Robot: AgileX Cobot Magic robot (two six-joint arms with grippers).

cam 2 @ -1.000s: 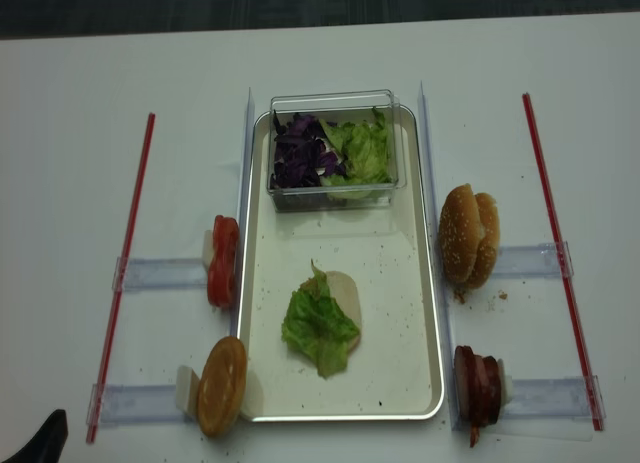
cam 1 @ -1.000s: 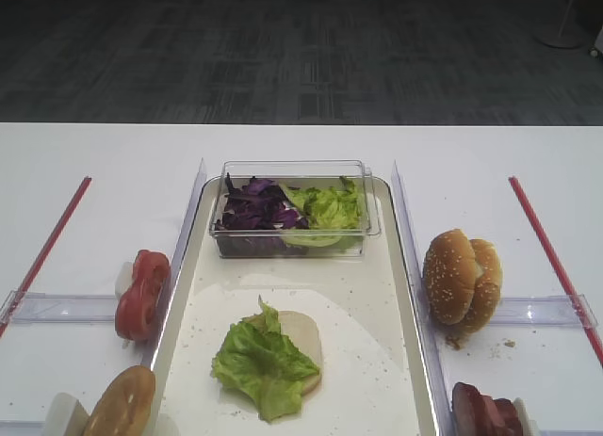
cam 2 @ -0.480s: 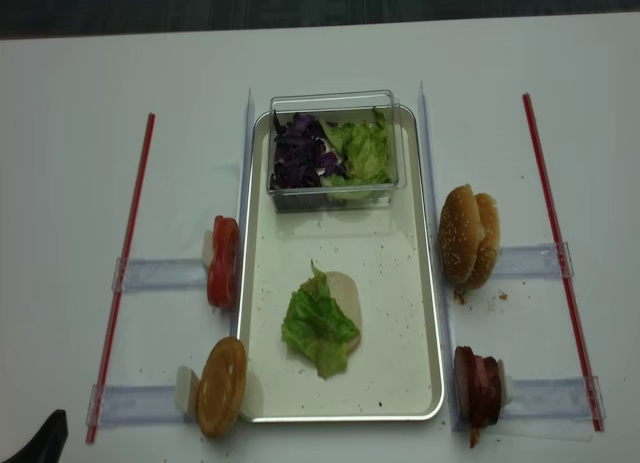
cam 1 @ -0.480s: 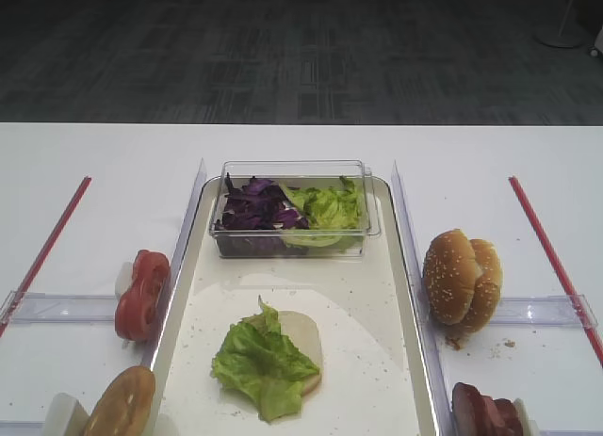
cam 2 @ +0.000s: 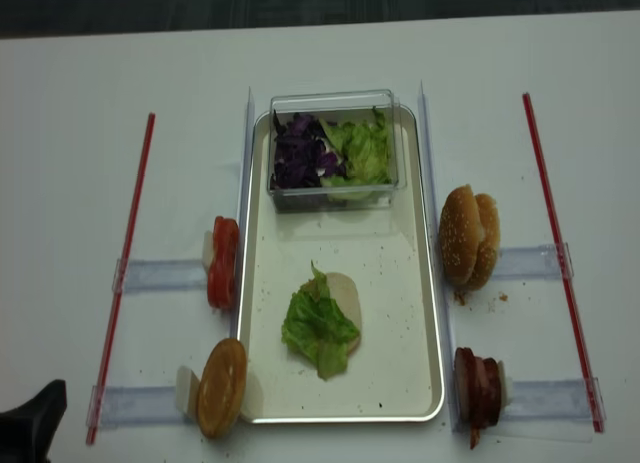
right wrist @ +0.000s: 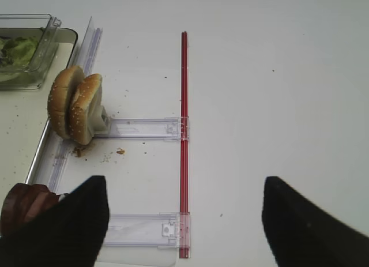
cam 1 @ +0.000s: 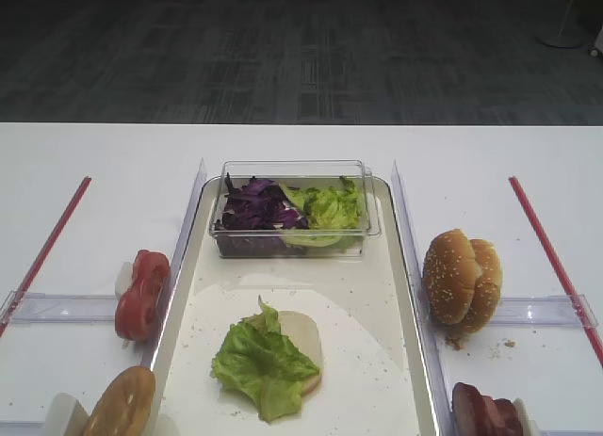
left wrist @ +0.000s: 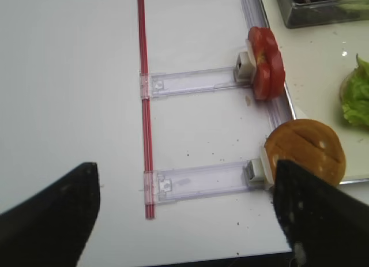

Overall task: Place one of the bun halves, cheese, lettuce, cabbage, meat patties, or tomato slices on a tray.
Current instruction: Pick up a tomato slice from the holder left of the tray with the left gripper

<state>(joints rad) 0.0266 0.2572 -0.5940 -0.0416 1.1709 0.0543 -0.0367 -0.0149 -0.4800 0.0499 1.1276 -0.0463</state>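
While both arms hang back at the near edge of the table, no ingredient is in hand, so I judge the step to be the start of a fresh pick.

Farthest left, the left gripper (left wrist: 184, 221) stands spread wide, empty, over bare table, with the tomato slices (left wrist: 266, 71) up at about one o'clock from it. They stand on edge in a clear holder just beside the tray's (cam 1: 184, 295) left rim: round, red, glossy, with paler pockets. Nearer, a round golden-brown disc (left wrist: 305, 151) leans in a second holder (a bun face or a patty, I cannot tell).

On the tray, a ruffled leaf of lettuce (cam 1: 264, 361) lies over a pale bun half (cam 1: 303, 334). At twelve o'clock from that stack sits a clear box (cam 1: 294, 208) holding purple cabbage (cam 1: 252, 208) and more green leaves.

Right of the tray stand the remaining bun halves (cam 1: 460, 276), sesame-topped, on edge; dark maroon slabs (cam 1: 485, 410) wait at five o'clock.

The right gripper (right wrist: 184, 221) is likewise spread and empty. The next move, likely tomato, calls for the left arm to reach forward and pinch one slice off the row.
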